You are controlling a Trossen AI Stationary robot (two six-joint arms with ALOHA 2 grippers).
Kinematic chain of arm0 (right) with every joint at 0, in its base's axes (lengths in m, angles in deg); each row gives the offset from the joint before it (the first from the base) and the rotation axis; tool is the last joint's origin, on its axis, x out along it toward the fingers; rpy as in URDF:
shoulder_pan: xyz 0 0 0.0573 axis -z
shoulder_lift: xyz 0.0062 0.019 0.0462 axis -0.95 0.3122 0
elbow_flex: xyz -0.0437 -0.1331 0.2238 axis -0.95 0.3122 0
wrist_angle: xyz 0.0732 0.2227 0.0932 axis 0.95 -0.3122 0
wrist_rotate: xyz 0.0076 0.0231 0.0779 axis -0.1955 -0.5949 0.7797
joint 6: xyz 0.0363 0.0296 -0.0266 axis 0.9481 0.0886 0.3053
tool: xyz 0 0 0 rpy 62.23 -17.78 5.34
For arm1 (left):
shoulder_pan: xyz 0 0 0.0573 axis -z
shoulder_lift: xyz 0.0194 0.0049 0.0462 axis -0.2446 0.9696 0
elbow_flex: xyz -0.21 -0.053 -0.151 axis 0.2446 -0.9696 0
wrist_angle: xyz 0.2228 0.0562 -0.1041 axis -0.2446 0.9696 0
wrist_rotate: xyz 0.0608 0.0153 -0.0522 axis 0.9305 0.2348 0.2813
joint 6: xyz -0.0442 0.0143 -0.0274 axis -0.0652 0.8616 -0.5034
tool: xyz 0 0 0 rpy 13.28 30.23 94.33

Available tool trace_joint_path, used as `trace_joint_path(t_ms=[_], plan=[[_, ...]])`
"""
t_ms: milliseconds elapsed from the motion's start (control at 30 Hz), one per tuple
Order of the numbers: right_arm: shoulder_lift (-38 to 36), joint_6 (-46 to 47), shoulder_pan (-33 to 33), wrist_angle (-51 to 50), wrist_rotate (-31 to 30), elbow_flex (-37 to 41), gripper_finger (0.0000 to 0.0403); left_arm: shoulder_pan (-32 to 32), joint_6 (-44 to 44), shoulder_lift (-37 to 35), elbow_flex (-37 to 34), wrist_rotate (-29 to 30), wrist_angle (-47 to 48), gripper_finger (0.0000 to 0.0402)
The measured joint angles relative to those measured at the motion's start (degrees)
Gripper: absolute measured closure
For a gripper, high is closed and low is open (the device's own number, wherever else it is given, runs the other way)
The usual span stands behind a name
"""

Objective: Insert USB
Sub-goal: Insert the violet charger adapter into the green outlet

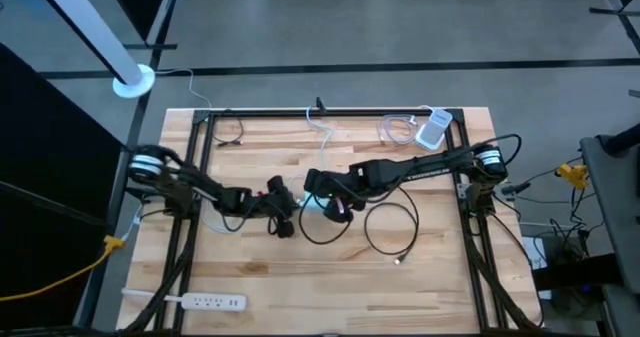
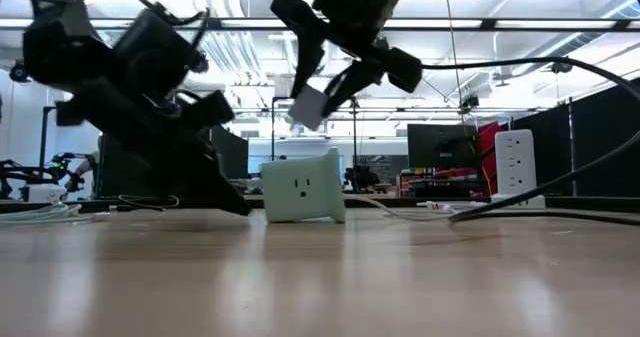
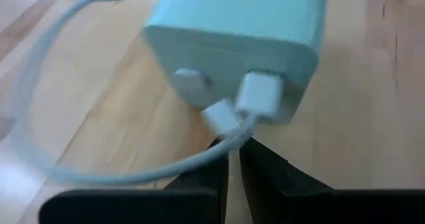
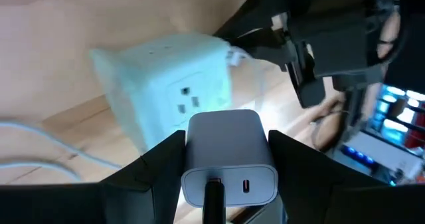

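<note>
L gripper [image 3: 229, 161], fingers nearly closed, pinches a white USB cable [image 3: 133, 171] whose plug [image 3: 222, 117] sits just ahead of it, touching the pale cube outlet block [image 3: 232, 31], beside an already seated plug [image 3: 260, 94]; axis runs fwd into that face. R gripper [image 4: 226, 157] grasps a white charger [image 4: 229, 154] above the block. Black cables [image 1: 390, 222] lie clear, R of centre.

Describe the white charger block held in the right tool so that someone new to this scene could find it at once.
Start at the pale green outlet cube near the middle of the wooden table. Just above it hangs the right tool, shut on the charger block. Unlike the cube, the block is small, white, off the table, and has a black cable plugged beside a free port.
</note>
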Motion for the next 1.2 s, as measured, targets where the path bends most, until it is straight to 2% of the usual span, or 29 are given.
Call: trace_joint_path(t_ms=[267,533,633,733,800,1067,1200], plan=[[0.07,-3.79,0.55,-7.77,-0.28,-0.86,0.0215,-3.49,10.23,11.82,10.91,-0.86,-4.26,0.0374],[-0.38,-1.54,0.67,-17.19,-0.54,-3.53,0.0215,-5.79,16.60,18.60,21.07,-13.02,-4.11,0.0374],[-0.55,-1.85,1.12,-21.08,-4.70,-3.69,0.0215,-5.80,17.13,20.07,22.98,-14.97,-4.15,0.0374],[-0.52,-2.00,1.92,-23.20,-10.26,-3.69,0.0215,-5.69,16.04,19.91,23.33,-16.38,-3.96,0.0374],[-0.55,-2.10,2.90,-23.21,-11.57,-3.69,0.0215,-5.54,14.32,19.19,22.88,-17.08,-3.50,0.0374],[2.34,-2.34,9.62,-22.17,-10.95,-3.14,0.0215,-5.19,8.27,17.15,18.45,-17.42,-4.94,0.0374],[5.11,-2.32,10.14,-22.32,-10.04,-3.04,0.0215,-5.19,6.63,17.11,15.27,-16.65,-10.02,0.0374]])
